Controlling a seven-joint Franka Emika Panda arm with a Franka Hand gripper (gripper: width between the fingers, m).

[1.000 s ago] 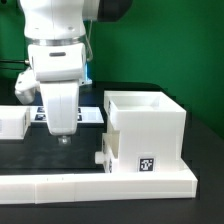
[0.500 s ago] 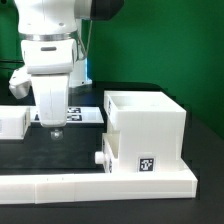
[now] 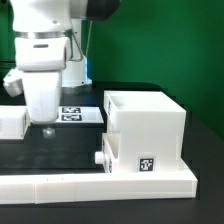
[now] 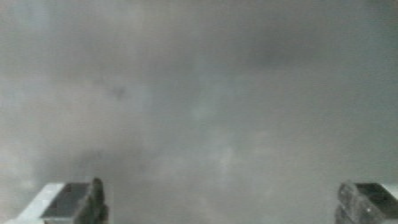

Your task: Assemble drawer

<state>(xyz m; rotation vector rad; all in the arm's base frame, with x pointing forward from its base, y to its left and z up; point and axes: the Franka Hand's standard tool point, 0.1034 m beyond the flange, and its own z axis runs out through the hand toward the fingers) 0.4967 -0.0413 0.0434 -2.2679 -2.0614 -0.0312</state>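
The large white cube casing stands open-top at the exterior view's right, against the low border wall. It has a black-and-white marker low on its front. A small round knob on a low white part sticks out at its lower left. A small white box, possibly a drawer, is cut off at the left edge. My gripper hangs over the black table between that box and the casing, touching neither. In the wrist view my gripper is open, fingertips wide apart over blurred grey with nothing between them.
The marker board lies flat behind the gripper, left of the casing. The low white border wall runs along the front of the table. A green backdrop stands behind.
The arm has moved toward the exterior view's left. The casing and the other parts have not moved.
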